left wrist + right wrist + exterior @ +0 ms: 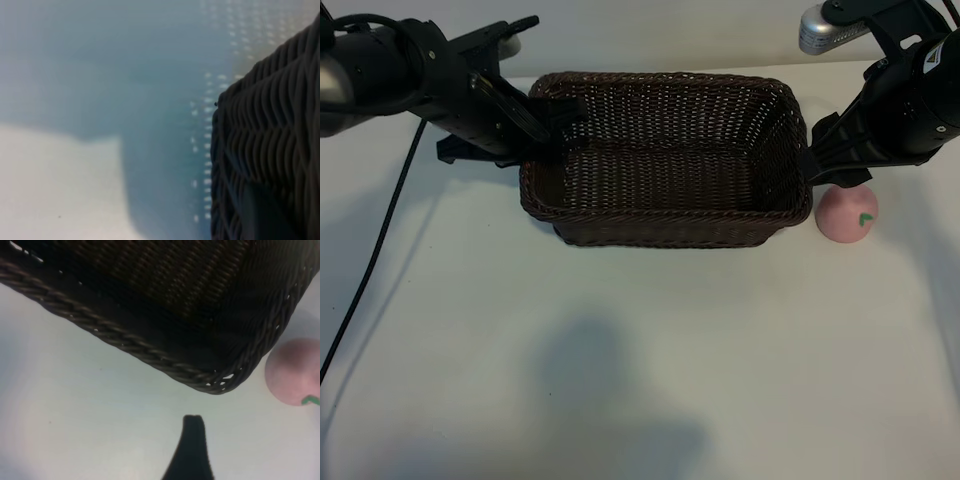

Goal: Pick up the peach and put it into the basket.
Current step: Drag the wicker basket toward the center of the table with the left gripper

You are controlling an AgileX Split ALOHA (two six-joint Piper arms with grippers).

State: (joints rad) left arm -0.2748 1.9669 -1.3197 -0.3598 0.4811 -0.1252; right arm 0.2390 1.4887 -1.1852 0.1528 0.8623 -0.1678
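Observation:
The dark-brown woven basket [665, 227] stands at the back middle of the white table. My left gripper [548, 118] straddles the basket's left wall near the far corner, shut on it; the left wrist view shows that wicker wall [270, 140] close up. The pale-pink peach [847, 212], with its green leaf mark, lies on the table just outside the basket's right front corner. My right gripper [838, 172] hangs open just above and behind the peach, holding nothing. In the right wrist view one dark finger [194, 440] shows, with the basket's corner [220, 382] and the peach [292, 371] beyond it.
A black cable [370, 260] trails over the table's left side. A silver cylinder [820, 30] on the right arm sits at the back right. A soft shadow [610, 400] lies on the bare white table in front of the basket.

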